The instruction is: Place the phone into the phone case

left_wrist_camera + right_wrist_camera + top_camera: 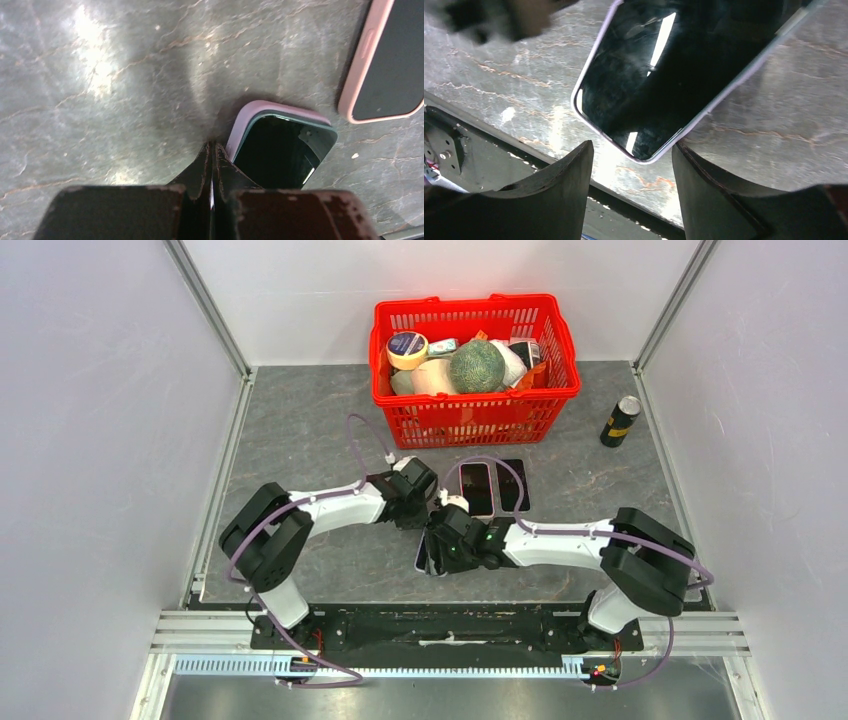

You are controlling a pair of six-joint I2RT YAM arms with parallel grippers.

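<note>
The right gripper [631, 150] hangs low over the grey table [100, 100] with its jaws spread wide and nothing between them. The phone [674, 65] lies screen up just ahead of those jaws, its near corner reaching into the gap. A thin lilac rim runs round the glass.

Beyond it, the left gripper [213, 150] has its jaws pressed together, pinching nothing. The tip rests just left of the far corner of the lilac phone case [245, 122], close to or against its edge; I cannot tell which. At this corner the phone's dark green side shows above the lilac lip.

As a judgement, the phone is laid into the case but this corner does not look fully seated. A press down here seems to be what is left.

Farther off, to the right of the left jaws, lies a second phone in a pink case [390, 60]. A red basket [470, 410] of groceries and a dark can [620, 420] stand at the back.
</note>
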